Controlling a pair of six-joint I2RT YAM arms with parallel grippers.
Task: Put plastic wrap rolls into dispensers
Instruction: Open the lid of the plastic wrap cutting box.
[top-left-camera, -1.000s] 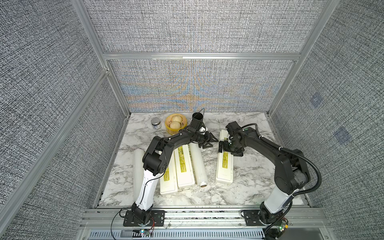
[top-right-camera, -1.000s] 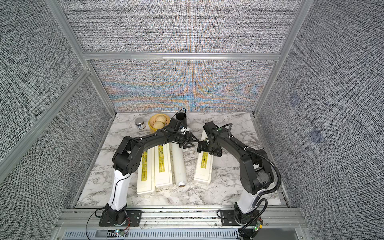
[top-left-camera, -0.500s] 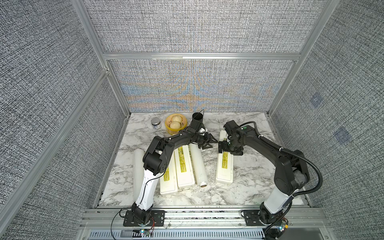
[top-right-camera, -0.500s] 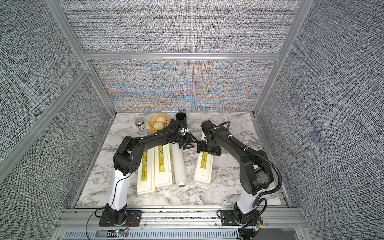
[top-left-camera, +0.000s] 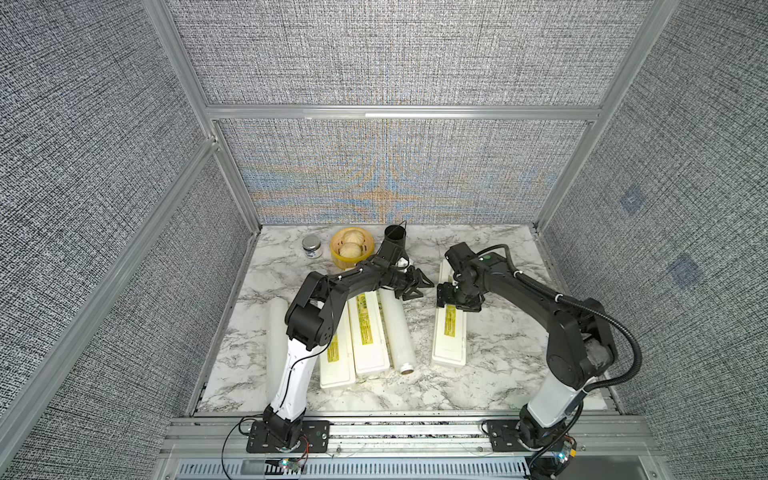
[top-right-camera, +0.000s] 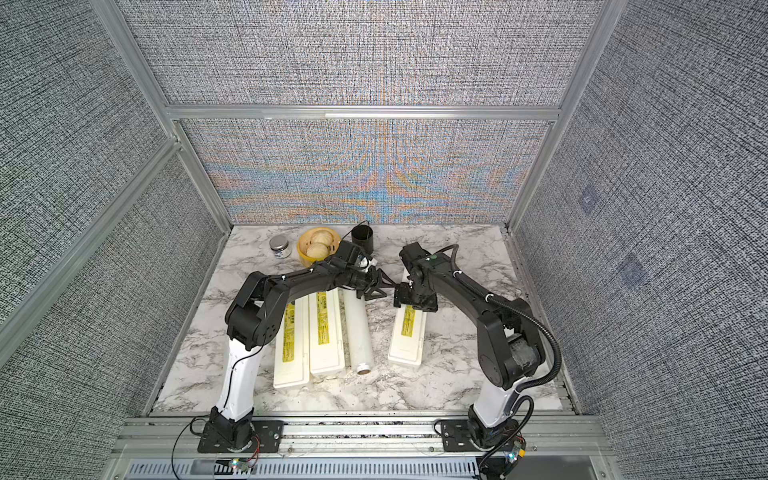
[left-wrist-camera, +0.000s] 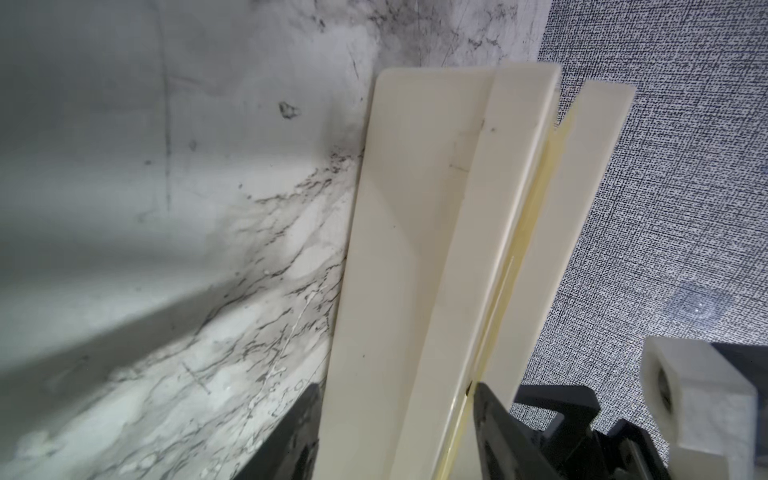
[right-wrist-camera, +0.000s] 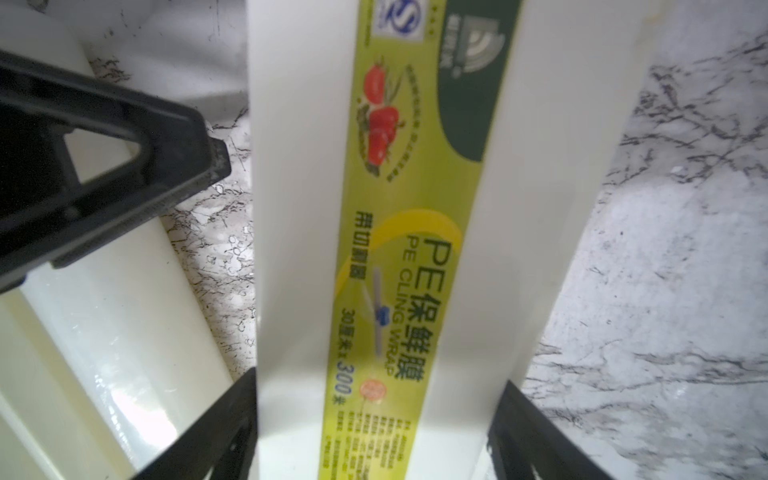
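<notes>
Three cream dispensers lie lengthwise on the marble: two side by side (top-left-camera: 368, 332) (top-left-camera: 337, 368) and one apart to the right (top-left-camera: 449, 336). One plastic wrap roll (top-left-camera: 398, 332) lies between them and another (top-left-camera: 276, 332) at the far left. My right gripper (right-wrist-camera: 380, 378) straddles the right dispenser (right-wrist-camera: 299, 208) near its far end. Its fingers lie against both long sides with no gap showing. My left gripper (top-left-camera: 424, 291) reaches over the middle roll's far end to this dispenser's left side (left-wrist-camera: 395, 249). Its fingers are spread, and their tips stop just short of the dispenser.
At the back stand a yellow steamer (top-left-camera: 353, 249) with buns, a black cup (top-left-camera: 395, 237) and a small jar (top-left-camera: 311, 246). Grey fabric walls close in three sides. Bare marble (top-left-camera: 503, 353) lies right of the right dispenser.
My right gripper's jaws have narrowed onto the right dispenser's sides, and its wrist has shifted slightly left. The left arm has not moved.
</notes>
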